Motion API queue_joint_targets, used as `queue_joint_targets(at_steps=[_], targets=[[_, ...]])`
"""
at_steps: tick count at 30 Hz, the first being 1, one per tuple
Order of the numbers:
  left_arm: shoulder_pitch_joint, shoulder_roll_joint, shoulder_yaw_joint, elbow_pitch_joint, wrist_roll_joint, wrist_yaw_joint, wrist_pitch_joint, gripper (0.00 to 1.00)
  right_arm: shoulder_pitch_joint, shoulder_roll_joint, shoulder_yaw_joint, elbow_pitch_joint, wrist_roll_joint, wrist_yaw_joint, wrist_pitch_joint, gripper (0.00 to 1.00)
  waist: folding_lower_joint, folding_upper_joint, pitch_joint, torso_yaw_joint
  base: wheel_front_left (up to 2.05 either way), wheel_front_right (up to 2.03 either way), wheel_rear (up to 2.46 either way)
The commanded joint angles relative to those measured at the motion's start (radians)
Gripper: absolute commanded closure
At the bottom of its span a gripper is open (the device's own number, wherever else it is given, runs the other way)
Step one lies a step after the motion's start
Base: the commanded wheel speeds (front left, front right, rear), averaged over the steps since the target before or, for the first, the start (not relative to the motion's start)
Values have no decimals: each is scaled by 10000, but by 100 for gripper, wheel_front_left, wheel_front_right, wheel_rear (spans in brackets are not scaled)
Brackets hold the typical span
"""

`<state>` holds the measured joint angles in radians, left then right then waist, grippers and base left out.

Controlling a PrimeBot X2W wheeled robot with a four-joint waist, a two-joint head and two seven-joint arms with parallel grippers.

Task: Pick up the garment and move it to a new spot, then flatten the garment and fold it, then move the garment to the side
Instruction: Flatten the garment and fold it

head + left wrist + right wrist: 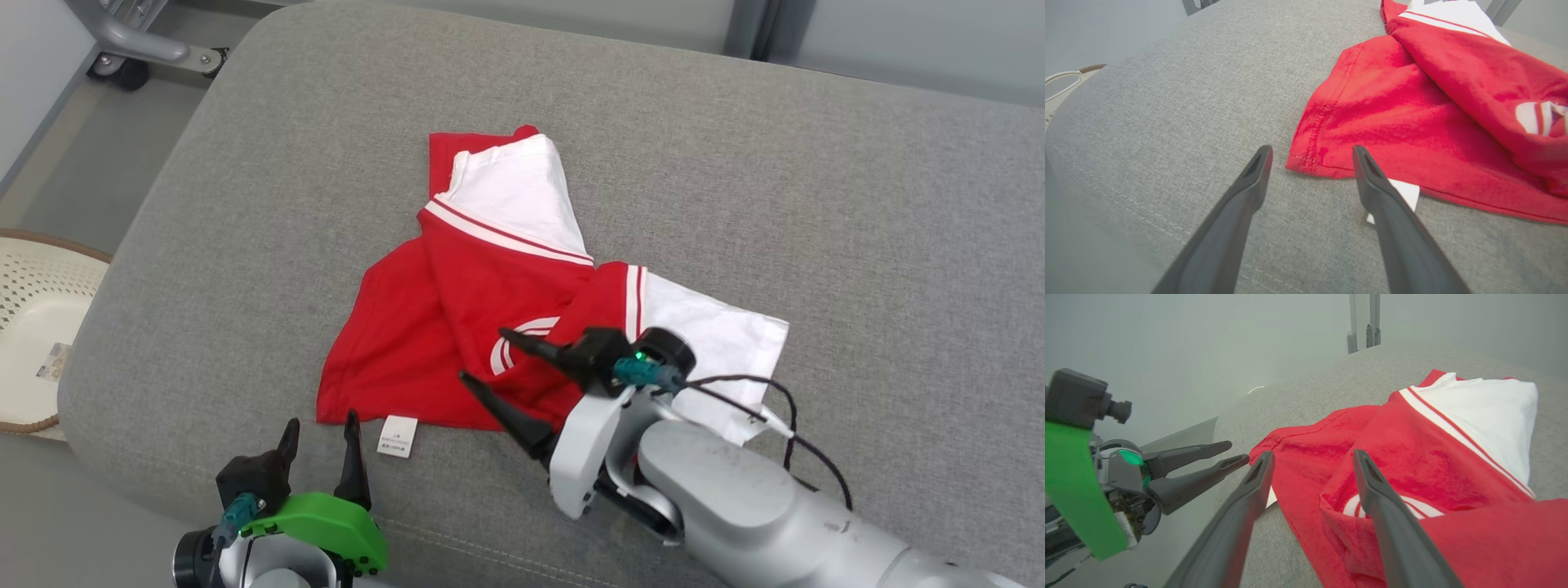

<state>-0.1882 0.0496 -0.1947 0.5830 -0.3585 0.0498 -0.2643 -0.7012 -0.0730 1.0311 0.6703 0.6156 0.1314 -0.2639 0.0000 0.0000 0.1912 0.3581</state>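
Note:
A red and white garment (pixel 457 327) lies crumpled on the grey cushion (pixel 735 163), partly folded over itself, with a white label (pixel 398 435) sticking out at its near edge. My right gripper (pixel 483 354) stands open over the garment's near middle, gripping nothing; in the right wrist view its fingers (pixel 1313 454) frame a red fold (pixel 1412 457). My left gripper (pixel 322 420) is open just short of the garment's near left corner. In the left wrist view that gripper (pixel 1311 150) points at the red hem corner (pixel 1412 114), and the label (pixel 1406 192) lies beside its right finger.
A pale woven basket (pixel 33 327) sits on the floor left of the cushion. A grey wheeled frame (pixel 147 49) stands at the far left. The cushion's rounded front edge runs just below my left gripper. Bare grey cushion stretches to the right and far side of the garment.

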Motion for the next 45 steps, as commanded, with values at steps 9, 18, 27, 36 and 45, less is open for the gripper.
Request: queue_joint_targets(at_steps=[9, 18, 27, 36, 45], targets=[[-133, 26, -341, -227, -320, 73, 9, 0, -627, -1235, -2301, -166, -217, -14, -8, 0, 0, 0, 226, 28, 0, 0, 0], [-458, 22, -1220, -516, -824, 164, 9, 0, -1689, -1662, -3031, 1655, -322, -12, -8, 0, 0, 0, 923, 961, 0, 0, 0], [-800, 21, -2079, -936, -1408, 372, 9, 0, -2787, -1889, -2676, 3135, -80, -12, 26, 0, 0, 0, 1840, 1871, 0, 0, 0], [-912, 21, -2573, -1199, -1776, 573, 9, 0, -3309, -1952, -1879, 3612, 272, -12, 8, 0, 0, 0, 2349, 2252, 0, 0, 0], [-912, 21, -2692, -1184, -1849, 636, 9, 0, -3316, -2003, -974, 3746, 564, -11, 6, 33, 0, 0, 2478, 2263, 0, 0, 0]])
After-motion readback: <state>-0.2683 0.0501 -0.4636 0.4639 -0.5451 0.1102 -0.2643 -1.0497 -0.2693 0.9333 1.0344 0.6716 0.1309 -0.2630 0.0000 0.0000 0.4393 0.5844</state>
